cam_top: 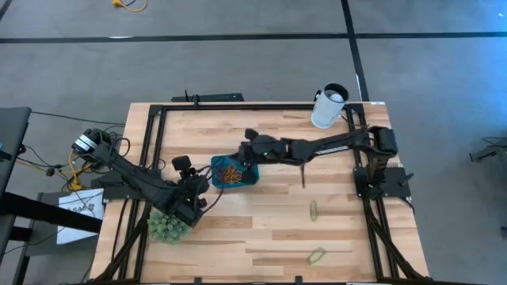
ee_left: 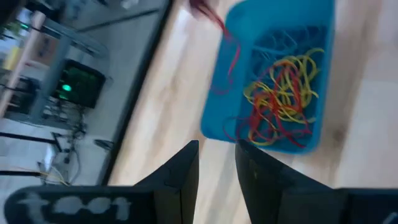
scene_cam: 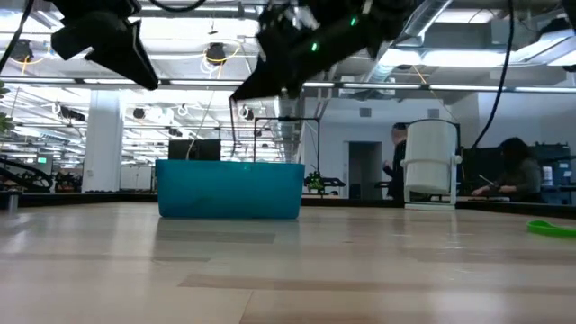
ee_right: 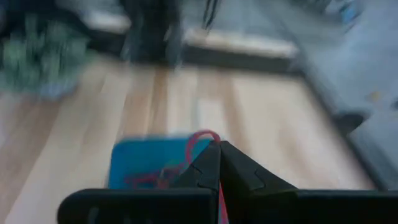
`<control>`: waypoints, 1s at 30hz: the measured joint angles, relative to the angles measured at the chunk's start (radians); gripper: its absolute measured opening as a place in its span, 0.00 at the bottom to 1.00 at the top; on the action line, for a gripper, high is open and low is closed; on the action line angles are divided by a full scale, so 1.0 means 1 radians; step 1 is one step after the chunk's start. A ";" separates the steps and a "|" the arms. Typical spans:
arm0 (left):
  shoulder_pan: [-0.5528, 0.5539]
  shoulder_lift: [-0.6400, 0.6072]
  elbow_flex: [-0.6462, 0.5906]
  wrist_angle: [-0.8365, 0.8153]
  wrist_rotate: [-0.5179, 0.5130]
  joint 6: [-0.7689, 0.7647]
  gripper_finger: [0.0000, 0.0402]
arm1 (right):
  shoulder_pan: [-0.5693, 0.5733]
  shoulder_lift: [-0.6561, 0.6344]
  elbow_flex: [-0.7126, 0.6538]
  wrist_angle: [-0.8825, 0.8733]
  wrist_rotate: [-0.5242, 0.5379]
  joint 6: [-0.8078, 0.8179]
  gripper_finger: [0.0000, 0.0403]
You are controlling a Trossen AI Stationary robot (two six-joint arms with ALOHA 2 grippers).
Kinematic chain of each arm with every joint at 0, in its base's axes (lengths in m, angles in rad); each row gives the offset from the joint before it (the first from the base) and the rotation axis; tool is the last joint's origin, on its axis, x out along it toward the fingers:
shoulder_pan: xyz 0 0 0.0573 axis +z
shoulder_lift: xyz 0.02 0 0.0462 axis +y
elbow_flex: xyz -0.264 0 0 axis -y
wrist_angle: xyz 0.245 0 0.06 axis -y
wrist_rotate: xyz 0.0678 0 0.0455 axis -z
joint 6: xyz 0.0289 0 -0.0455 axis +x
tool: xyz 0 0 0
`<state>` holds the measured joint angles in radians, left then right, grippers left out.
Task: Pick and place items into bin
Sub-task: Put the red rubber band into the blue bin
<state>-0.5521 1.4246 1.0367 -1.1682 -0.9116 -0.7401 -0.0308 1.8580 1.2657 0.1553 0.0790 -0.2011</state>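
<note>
High view, wooden tabletop [cam_top: 261, 229]: one teal-blue bin [cam_top: 234, 172] near the middle, holding a tangle of red, yellow and orange loops [cam_top: 230, 174]. Two greenish loops lie loose on the bare wood toward the right arm's side, one [cam_top: 314, 210] near the middle of the boards, one [cam_top: 316, 255] closer to the near edge, both well apart from the bin.

Right tool [cam_top: 247, 155]: reaching across from the right, positioned over the bin's far edge. Right wrist view shows its fingers pressed together on a red loop [ee_right: 203, 140], which arches above the fingertips with the bin [ee_right: 146, 160] below.

Left tool [cam_top: 197, 188]: just beside the bin's left end, above the tabletop. Left wrist view shows its two fingers [ee_left: 184, 173] standing slightly apart with nothing between them, the bin [ee_left: 273, 74] and its loops ahead.

Other items: white cylindrical cup [cam_top: 328, 106] at the far right corner; green spiky ball [cam_top: 168, 226] beside the left arm, near the front left.

Low view: bin [scene_cam: 230, 189] resting flat on the tabletop, cup [scene_cam: 431, 164] behind to the right, people in the room beyond.
</note>
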 joint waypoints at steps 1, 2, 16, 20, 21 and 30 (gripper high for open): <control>-0.001 0.000 0.000 -0.001 -0.017 -0.002 0.24 | -0.004 0.023 -0.001 0.015 -0.015 0.008 0.00; -0.001 0.000 0.000 -0.001 -0.024 -0.005 0.24 | -0.006 0.040 0.000 0.046 -0.024 0.014 0.00; 0.000 0.000 0.000 0.000 -0.022 -0.013 0.24 | 0.006 0.280 0.176 0.100 -0.060 0.018 0.00; 0.000 0.000 0.000 0.000 0.008 -0.034 0.24 | 0.003 0.343 0.256 0.001 -0.054 0.056 0.00; 0.000 0.000 0.000 0.000 0.019 -0.034 0.24 | 0.003 0.359 0.273 -0.007 -0.053 0.067 0.00; -0.001 0.000 0.000 0.000 0.041 -0.033 0.24 | 0.003 0.357 0.305 -0.183 -0.029 0.065 0.06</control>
<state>-0.5529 1.4246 1.0367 -1.1687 -0.8711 -0.7731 -0.0273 2.2148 1.5707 -0.0276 0.0498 -0.1364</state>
